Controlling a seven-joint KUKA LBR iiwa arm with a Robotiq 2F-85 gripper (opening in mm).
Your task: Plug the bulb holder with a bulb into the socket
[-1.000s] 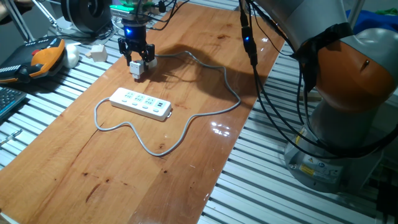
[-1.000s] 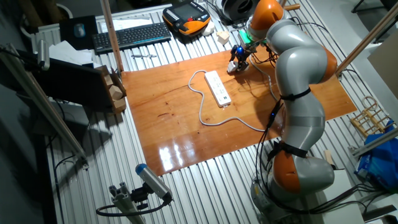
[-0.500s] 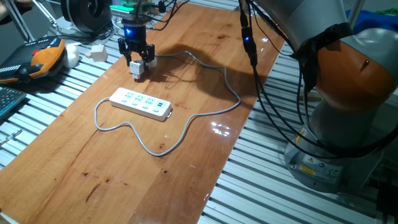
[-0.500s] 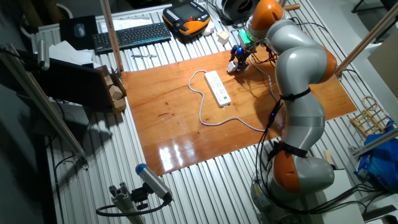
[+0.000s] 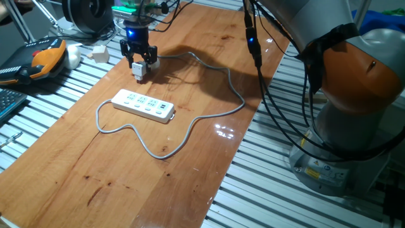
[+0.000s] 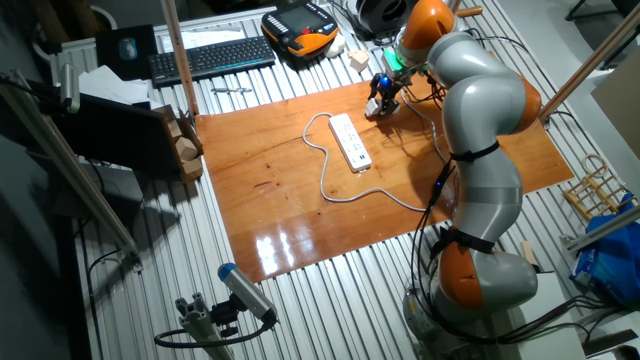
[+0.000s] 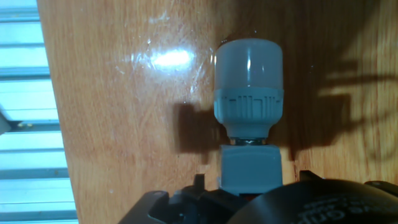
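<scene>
So the gripper (image 5: pixel 139 63) is at the far end of the wooden table (image 5: pixel 190 158), near the corner, fingers pointing down w/ a blue light lit just above them. It's open around the bulb holder (image 5: pixel 138 68). From this side you only see a small white block between the black fingers, sitting at or just above the wood, can't tell which.

The hand view is the only one that shows what the thing really looks like: bulb holder (image 7: pixel 251 171) at the bottom, half under the gripper body, and the bulb (image 7: pixel 249 84) sticking out from it, pale rounded top w/ a ribbed collar, shadow on the wood beside it. Fingertips visible there too.

The socket (image 5: pixel 143 105) lies flat mid-table, well apart from the gripper, its grey cable (image 5: pixel 215 88) looping around it.

The other fixed view mostly gives the whole arm (image 6: pixel 480 130) bent over the table; gripper (image 6: pixel 381 97) is tiny there, holder too small to make out. Socket (image 6: pixel 350 141) is clear enough.
</scene>
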